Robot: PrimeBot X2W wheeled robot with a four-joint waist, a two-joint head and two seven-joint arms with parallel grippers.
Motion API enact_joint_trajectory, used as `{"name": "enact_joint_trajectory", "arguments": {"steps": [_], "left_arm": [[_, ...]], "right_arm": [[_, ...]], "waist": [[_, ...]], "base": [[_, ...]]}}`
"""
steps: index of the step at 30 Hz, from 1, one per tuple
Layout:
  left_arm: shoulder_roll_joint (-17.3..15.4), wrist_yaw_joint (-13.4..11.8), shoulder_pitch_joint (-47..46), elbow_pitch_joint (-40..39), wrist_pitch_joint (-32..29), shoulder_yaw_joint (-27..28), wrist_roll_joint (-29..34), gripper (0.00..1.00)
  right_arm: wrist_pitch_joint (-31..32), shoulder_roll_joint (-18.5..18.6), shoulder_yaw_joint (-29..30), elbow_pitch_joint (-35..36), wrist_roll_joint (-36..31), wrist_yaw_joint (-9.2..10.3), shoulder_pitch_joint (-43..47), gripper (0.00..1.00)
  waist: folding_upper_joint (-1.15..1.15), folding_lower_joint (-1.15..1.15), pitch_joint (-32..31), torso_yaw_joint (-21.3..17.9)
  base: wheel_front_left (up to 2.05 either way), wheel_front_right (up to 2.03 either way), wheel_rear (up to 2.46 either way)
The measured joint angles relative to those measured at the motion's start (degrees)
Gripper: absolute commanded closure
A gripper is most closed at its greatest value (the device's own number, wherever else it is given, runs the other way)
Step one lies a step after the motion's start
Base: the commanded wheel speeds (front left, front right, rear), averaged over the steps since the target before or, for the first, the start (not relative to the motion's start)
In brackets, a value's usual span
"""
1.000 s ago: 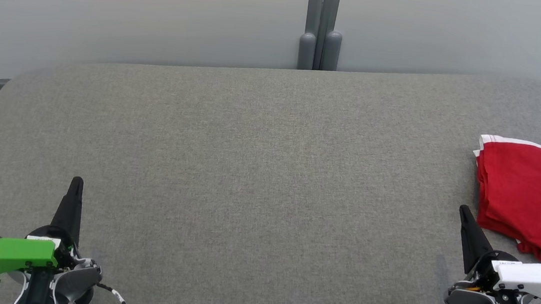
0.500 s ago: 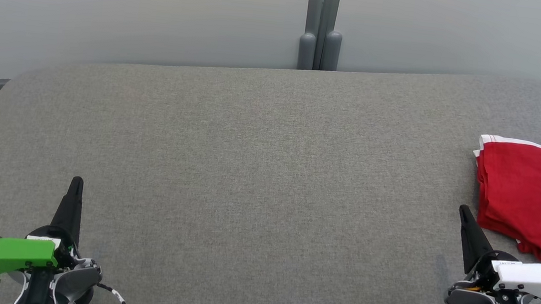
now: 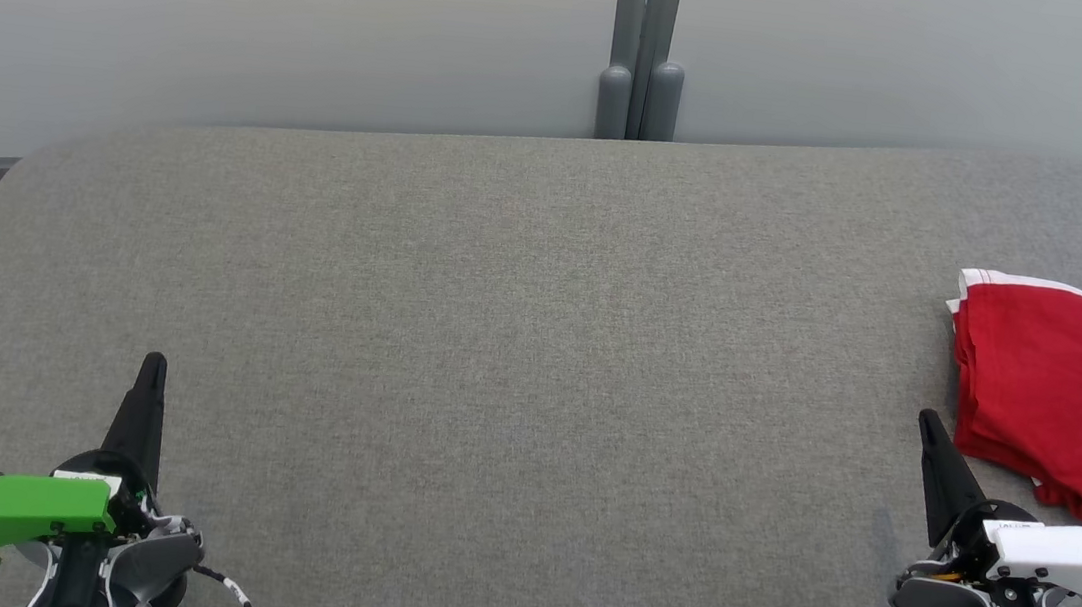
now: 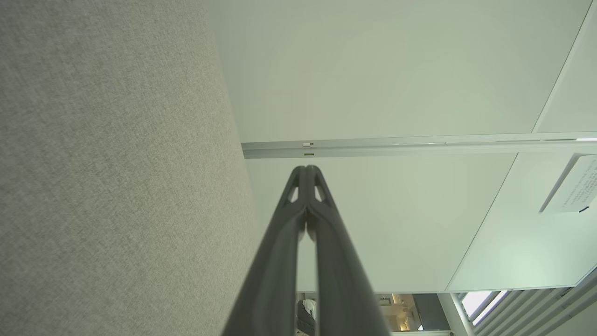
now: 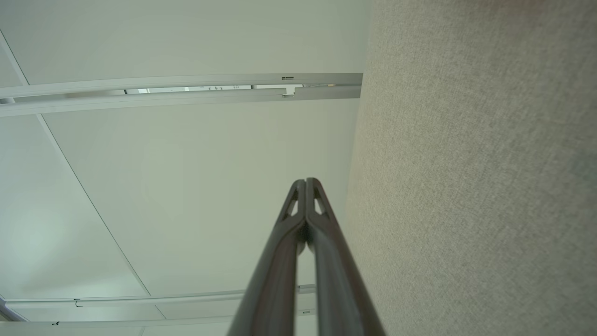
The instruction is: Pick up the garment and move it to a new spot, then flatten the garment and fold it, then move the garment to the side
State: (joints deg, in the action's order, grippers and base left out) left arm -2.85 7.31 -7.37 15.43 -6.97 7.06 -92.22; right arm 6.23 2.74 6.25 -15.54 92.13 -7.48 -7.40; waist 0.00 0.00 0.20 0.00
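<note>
— What do we see at the near left corner of the grey fabric-covered table (image 3: 519, 321)?
— Our left gripper (image 3: 154, 363), its fingers pressed together.
— And further right?
— Our right gripper (image 3: 927, 419), likewise pressed together, just beside the red garment (image 3: 1064, 399) lying at the table's right edge.

Bright even light, faint shadows (wrist views distorted), sharp focus

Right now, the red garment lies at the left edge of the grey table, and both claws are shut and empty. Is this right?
One thing is wrong: the garment lies at the right edge of the table, near the right claw, as the head view shows. That claw and the left claw are indeed shut and empty.
</note>
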Motion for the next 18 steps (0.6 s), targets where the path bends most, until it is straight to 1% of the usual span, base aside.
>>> {"name": "enact_joint_trajectory", "arguments": {"steps": [18], "left_arm": [[0.0,0.0,0.0,0.0,0.0,0.0,0.0,1.0]], "right_arm": [[0.0,0.0,0.0,0.0,0.0,0.0,0.0,1.0]], "waist": [[0.0,0.0,0.0,0.0]], "base": [[0.0,0.0,0.0]]}}
